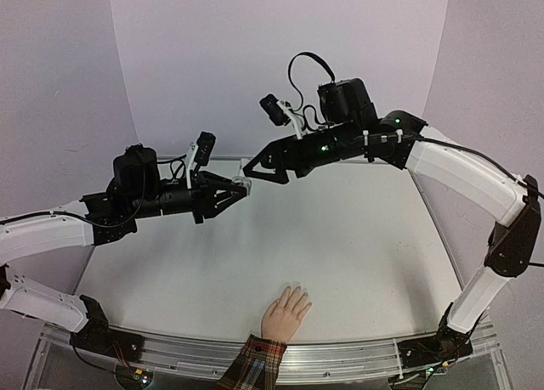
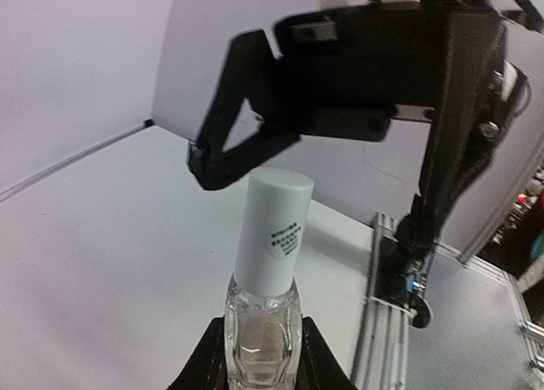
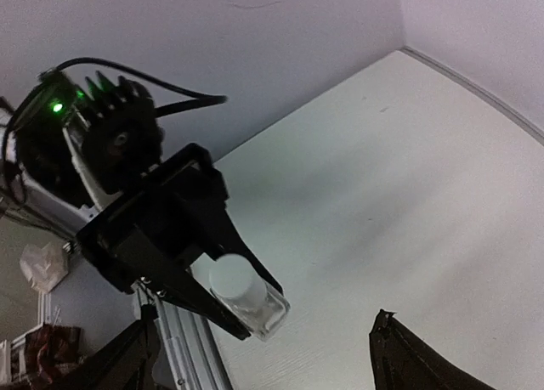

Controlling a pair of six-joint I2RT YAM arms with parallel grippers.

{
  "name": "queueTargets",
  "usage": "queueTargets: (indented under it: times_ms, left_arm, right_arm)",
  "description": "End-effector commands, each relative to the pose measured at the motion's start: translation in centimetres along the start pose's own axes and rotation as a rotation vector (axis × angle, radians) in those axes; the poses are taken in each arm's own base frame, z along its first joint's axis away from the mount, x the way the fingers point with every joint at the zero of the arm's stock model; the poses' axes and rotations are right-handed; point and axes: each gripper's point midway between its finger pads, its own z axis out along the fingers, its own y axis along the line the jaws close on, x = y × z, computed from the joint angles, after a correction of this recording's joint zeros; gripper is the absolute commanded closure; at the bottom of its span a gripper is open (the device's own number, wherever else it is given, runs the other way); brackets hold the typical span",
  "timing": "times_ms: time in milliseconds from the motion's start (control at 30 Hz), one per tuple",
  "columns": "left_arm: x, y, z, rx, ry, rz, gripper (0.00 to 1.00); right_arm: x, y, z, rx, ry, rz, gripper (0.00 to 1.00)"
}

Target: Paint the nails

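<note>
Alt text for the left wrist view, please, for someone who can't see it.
The left claw grips a small clear glass bottle with a tall white cap, held upright in the foreground. The black right claw hangs close above and behind the cap, over a white table.

Glossy clear bottle (image 2: 262,343), matt white cap (image 2: 274,228), smooth matt table (image 1: 340,237)

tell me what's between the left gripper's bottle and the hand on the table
Nothing: only bare white table lies between the bottle and the hand, clear in the top view.
</note>
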Motion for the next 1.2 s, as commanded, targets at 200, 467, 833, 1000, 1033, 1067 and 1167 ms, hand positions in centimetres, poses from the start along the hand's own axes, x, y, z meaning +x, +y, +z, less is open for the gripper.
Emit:
queueTargets:
  times_ms: [200, 467, 833, 1000, 1033, 1067, 1167]
  left_arm:
    - [-0.7, -6.2, -2.1, 0.336, -0.017, 0.025, 1.00]
    - [-1.0, -6.5, -2.2, 0.353, -0.022, 0.027, 1.00]
    - [-1.9, -6.3, -2.2, 0.330, -0.060, 0.032, 1.00]
    - [-2.2, -6.5, -2.2, 0.341, -0.064, 0.037, 1.00]
    - [-2.2, -6.5, -2.2, 0.340, -0.066, 0.036, 1.00]
    - [-2.2, -6.4, -2.2, 0.339, -0.066, 0.034, 1.00]
    - [-2.6, -6.4, -2.2, 0.330, -0.075, 0.027, 1.00]
  right_arm:
    - [-1.4, 6.5, -0.6, -0.446, 0.018, -0.094, 0.54]
    - [-1.1, 6.4, -0.1, -0.453, 0.027, -0.085, 0.48]
    - [-0.4, 6.2, 0.6, -0.453, 0.029, -0.075, 0.79]
    - [-0.4, 6.3, 0.5, -0.452, 0.024, -0.078, 0.74]
    - [-0.5, 6.3, 0.5, -0.454, 0.023, -0.079, 0.76]
    - [-0.4, 6.3, 0.5, -0.456, 0.024, -0.078, 0.78]
    - [-0.1, 6.3, 0.7, -0.450, 0.028, -0.080, 0.85]
